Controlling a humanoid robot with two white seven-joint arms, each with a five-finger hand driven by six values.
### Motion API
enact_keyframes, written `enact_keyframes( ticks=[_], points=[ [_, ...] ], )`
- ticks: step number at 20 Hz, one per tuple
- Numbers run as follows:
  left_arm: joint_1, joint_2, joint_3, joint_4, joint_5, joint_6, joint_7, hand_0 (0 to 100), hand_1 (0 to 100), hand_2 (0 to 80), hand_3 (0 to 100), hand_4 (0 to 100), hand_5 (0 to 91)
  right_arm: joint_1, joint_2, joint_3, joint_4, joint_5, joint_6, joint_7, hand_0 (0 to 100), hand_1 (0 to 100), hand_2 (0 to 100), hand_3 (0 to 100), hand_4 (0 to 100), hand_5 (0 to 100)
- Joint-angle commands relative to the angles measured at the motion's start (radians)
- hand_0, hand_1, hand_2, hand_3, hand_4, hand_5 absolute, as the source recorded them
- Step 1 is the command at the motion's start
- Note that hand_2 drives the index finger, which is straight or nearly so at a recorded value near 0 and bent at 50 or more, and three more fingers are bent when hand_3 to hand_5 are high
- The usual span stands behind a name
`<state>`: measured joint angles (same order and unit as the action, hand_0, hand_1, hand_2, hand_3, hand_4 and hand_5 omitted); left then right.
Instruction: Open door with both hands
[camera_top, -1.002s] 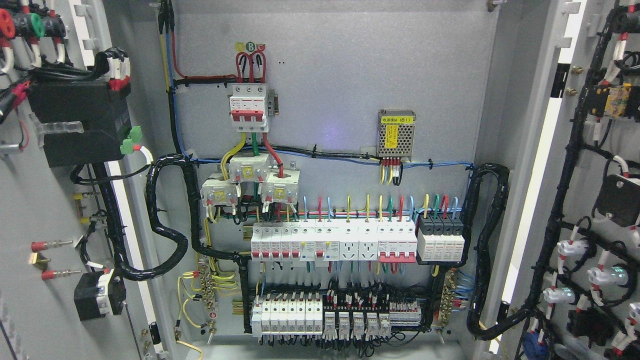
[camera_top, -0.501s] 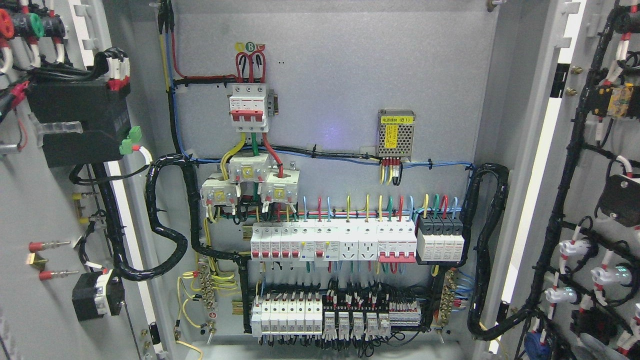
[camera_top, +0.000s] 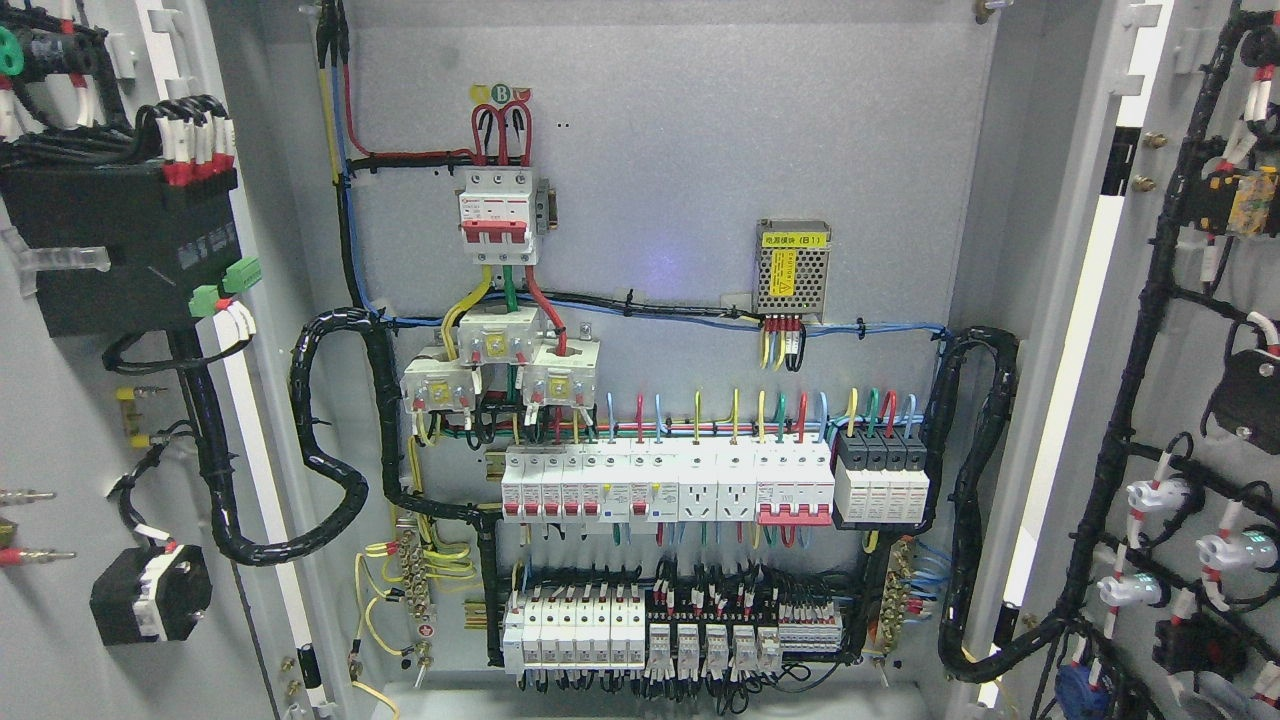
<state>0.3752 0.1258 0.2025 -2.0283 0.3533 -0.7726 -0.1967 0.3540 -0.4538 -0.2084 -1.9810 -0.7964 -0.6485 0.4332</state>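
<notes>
An electrical cabinet stands wide open in front of me. Its left door (camera_top: 60, 420) swings out at the picture's left, showing its grey inner face with a black box (camera_top: 110, 250) and wiring on it. The right door (camera_top: 1180, 380) swings out at the right, with black cable bundles (camera_top: 1130, 400) and small white parts on its inner face. Between them the grey back panel (camera_top: 700, 140) carries rows of white breakers (camera_top: 660, 485) and coloured wires. Neither of my hands nor arms shows anywhere in the head view.
A red-and-white main breaker (camera_top: 497, 215) sits high on the panel, a small perforated power supply (camera_top: 792, 265) to its right. Thick black conduit (camera_top: 330, 440) loops from the left door into the cabinet; another loop (camera_top: 975, 500) runs to the right door.
The left door has swung further outward to the left, its black box and parts sliding leftward in view. The right door has moved slightly to the right.
</notes>
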Motion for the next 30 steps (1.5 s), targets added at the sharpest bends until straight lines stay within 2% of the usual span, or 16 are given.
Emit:
enact_keyframes(
  ticks=[1,7,10,13,22,30],
  points=[
    [-0.001,0.178,0.156,0.088,0.136,-0.663,-0.003,12,39,0.0,0,0,0.0,0.017,0.001,-0.062,0.016,-0.026,-0.003,0.007,12,39,0,0,0,0],
    [-0.012,0.241,0.195,0.180,0.211,-0.659,-0.004,12,39,0.0,0,0,0.0,0.028,0.000,-0.065,0.024,-0.057,-0.003,0.010,12,39,0,0,0,0],
    [-0.016,0.264,0.202,0.210,0.220,-0.657,-0.003,12,39,0.0,0,0,0.0,0.034,0.001,-0.086,0.034,-0.058,-0.005,0.012,12,39,0,0,0,0],
    [-0.021,0.305,0.201,0.250,0.268,-0.657,-0.003,12,39,0.0,0,0,0.0,0.036,0.001,-0.106,0.047,-0.060,-0.005,0.012,12,39,0,0,0,0],
    [-0.072,0.390,0.199,0.407,0.300,-0.646,-0.001,12,39,0.0,0,0,0.0,0.039,0.001,-0.150,0.088,-0.101,-0.005,0.010,12,39,0,0,0,0],
    [-0.143,0.410,0.201,0.493,0.299,-0.413,0.000,12,39,0.0,0,0,0.0,0.057,0.003,-0.169,0.102,-0.103,-0.013,0.012,12,39,0,0,0,0]
  ],
)
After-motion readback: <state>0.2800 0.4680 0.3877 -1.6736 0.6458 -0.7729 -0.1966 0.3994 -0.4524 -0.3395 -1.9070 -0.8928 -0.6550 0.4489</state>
